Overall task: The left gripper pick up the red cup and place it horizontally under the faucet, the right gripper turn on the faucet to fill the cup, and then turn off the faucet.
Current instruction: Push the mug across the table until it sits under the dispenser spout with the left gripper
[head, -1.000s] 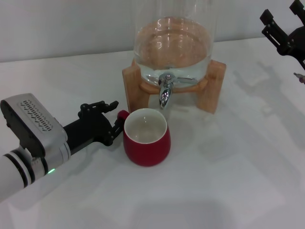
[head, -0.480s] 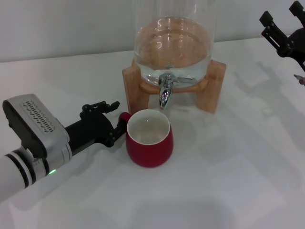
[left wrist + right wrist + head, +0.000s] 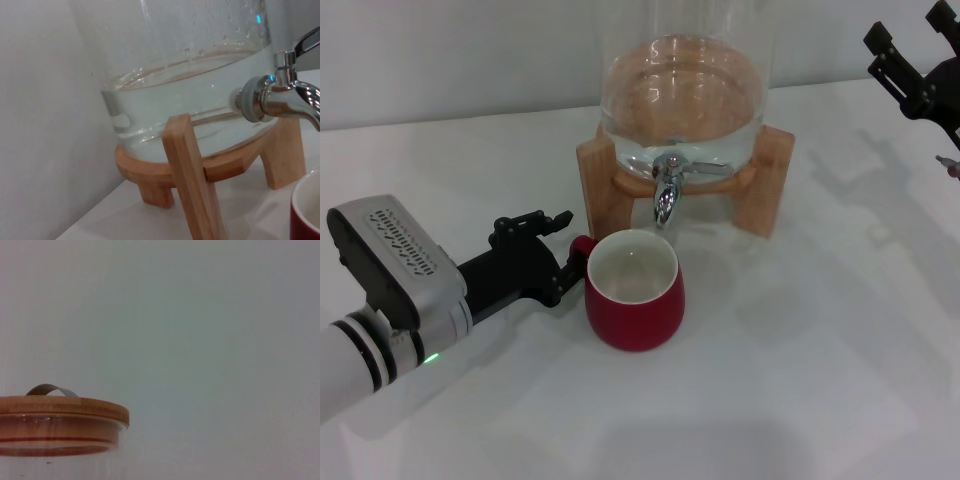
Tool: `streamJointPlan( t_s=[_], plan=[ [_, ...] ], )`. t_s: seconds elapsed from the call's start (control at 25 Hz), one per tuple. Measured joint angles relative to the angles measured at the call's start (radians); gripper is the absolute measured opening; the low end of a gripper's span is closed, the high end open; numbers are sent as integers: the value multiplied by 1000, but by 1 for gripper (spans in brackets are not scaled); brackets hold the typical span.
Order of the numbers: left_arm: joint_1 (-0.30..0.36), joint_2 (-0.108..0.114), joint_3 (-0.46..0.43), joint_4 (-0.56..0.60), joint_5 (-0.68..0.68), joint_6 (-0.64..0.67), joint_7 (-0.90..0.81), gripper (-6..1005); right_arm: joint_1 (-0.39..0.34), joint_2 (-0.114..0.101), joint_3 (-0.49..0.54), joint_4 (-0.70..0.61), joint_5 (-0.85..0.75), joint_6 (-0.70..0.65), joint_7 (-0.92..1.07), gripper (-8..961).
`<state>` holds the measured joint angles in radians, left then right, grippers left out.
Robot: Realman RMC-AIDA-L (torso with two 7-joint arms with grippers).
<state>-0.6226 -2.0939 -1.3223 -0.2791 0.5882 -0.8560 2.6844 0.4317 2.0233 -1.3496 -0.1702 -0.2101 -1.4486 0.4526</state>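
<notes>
The red cup (image 3: 633,290) stands upright on the white table, its white inside showing, directly below the spout of the chrome faucet (image 3: 666,195). My left gripper (image 3: 570,245) reaches in from the left, its black fingers (image 3: 535,222) half open beside the cup's red handle (image 3: 582,244). The left wrist view shows the faucet (image 3: 280,97) close up and the cup's rim (image 3: 307,210) at the corner. My right gripper (image 3: 907,35) hangs open and empty at the far right, high above the table and apart from the faucet.
The glass dispenser (image 3: 682,95) holds water and sits on a wooden stand (image 3: 775,180) at the back centre. Its wooden lid (image 3: 60,407) shows in the right wrist view. A white wall runs behind the table (image 3: 800,380).
The left gripper and the red cup have shifted slightly to the right, settling under the spout. The right arm has not moved.
</notes>
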Motion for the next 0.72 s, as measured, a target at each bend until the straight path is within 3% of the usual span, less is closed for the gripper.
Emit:
streamJointPlan(
  t_s=[0.48,0.72],
  plan=[
    [15,-1,-8,-38,-4,43,0,571,-3,0,0,0,0,-1,0,853],
    [30,-2,-2,-64,-4,65,0,788,-4,0,-2,0,0,-1,0,853]
  ],
)
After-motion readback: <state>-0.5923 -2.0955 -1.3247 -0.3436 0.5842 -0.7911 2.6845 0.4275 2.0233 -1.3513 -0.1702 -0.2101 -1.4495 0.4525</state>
